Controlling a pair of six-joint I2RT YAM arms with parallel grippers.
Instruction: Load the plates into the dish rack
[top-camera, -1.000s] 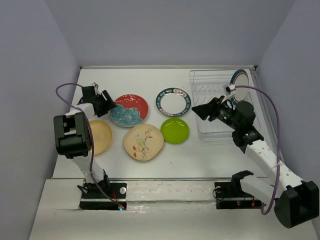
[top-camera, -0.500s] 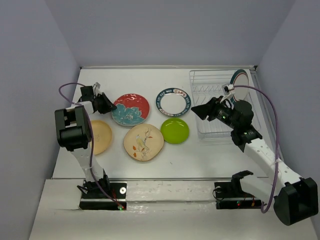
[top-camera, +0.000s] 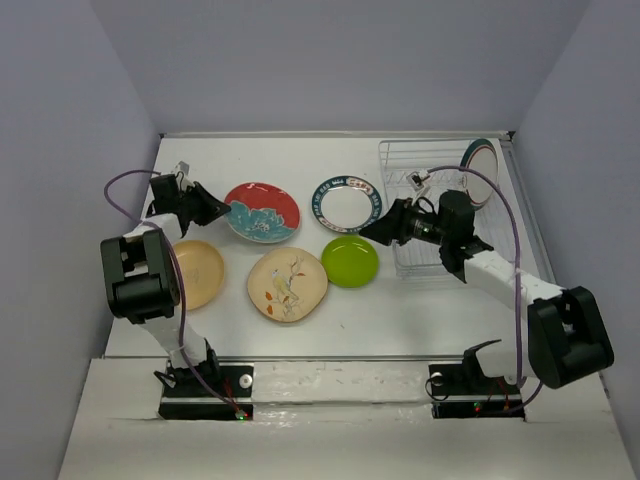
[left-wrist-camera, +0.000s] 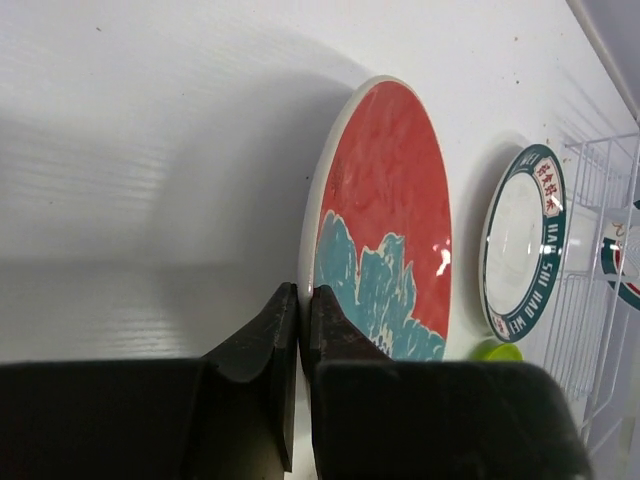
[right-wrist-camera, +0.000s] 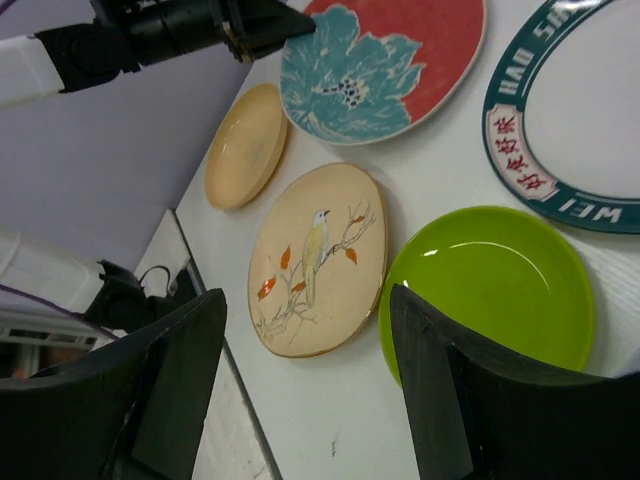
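Note:
My left gripper (top-camera: 217, 208) is shut on the left rim of the red plate with the teal flower (top-camera: 264, 212); in the left wrist view both jaws pinch that rim (left-wrist-camera: 300, 298). On the table lie a white plate with a teal rim (top-camera: 350, 203), a lime green plate (top-camera: 350, 261), a beige bird plate (top-camera: 287, 283) and a tan-orange plate (top-camera: 199, 273). A second teal-rimmed plate (top-camera: 481, 168) stands in the dish rack (top-camera: 428, 176). My right gripper (top-camera: 367, 231) hangs open and empty above the green plate (right-wrist-camera: 500, 290) and the near edge of the white plate.
The rack sits at the table's back right, close to the right wall. The left arm's purple cable (top-camera: 125, 180) loops near the left wall. The right arm's cable (top-camera: 505, 215) arcs over the rack. Both arm bases stand at the near edge.
The left gripper closed on the red plate's rim, and the plate shifted slightly toward the back. The right arm swung left from the rack toward the green plate, and its jaws widened.

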